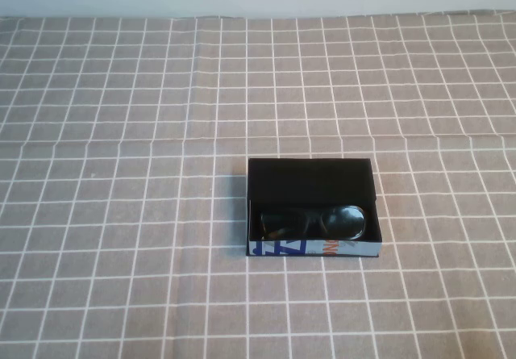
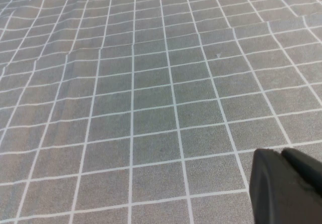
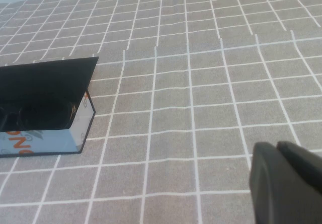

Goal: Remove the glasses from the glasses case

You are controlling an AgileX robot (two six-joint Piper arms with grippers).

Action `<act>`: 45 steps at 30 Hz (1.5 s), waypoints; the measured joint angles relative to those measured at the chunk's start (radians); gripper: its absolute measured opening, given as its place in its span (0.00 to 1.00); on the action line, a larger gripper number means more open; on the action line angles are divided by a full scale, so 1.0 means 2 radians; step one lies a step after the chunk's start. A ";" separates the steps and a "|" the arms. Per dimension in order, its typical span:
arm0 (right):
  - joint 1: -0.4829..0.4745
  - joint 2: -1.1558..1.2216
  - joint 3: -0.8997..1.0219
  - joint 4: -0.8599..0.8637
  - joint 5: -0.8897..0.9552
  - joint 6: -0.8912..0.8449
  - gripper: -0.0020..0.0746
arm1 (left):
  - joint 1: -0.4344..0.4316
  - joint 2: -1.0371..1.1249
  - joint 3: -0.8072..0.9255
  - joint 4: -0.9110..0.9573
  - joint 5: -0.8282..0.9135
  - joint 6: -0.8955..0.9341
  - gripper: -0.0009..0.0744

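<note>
Still in the case [image 1: 313, 183], the glasses [image 1: 313, 222] lie untouched on the checked bench [image 1: 121, 214].

Seen from the high view, the glasses run left to right along the case's near white wall [image 1: 314, 248], lenses toward the robot, filling its width. The case sits slightly right of centre, its long axis also left to right, with bare cloth on every side and the far bench edge well away. Neither arm shows from above. The right pincer [image 3: 289, 183] hovers over cloth with the case well apart from it; the left pincer [image 2: 287, 186] sees only cloth. Both pincers are together.
</note>
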 joint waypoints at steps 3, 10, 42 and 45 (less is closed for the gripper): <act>0.000 0.000 0.000 0.000 0.000 0.000 0.00 | 0.000 0.000 0.000 0.000 0.000 0.000 0.01; 0.000 0.000 0.000 0.000 0.000 0.000 0.00 | 0.000 0.000 0.000 0.000 0.000 0.000 0.01; 0.000 0.000 -0.005 0.051 -0.028 0.000 0.00 | 0.000 0.000 0.000 0.000 0.000 0.000 0.01; 0.000 0.000 -0.051 0.055 -0.018 0.000 0.00 | 0.000 0.000 0.000 0.000 0.000 0.000 0.01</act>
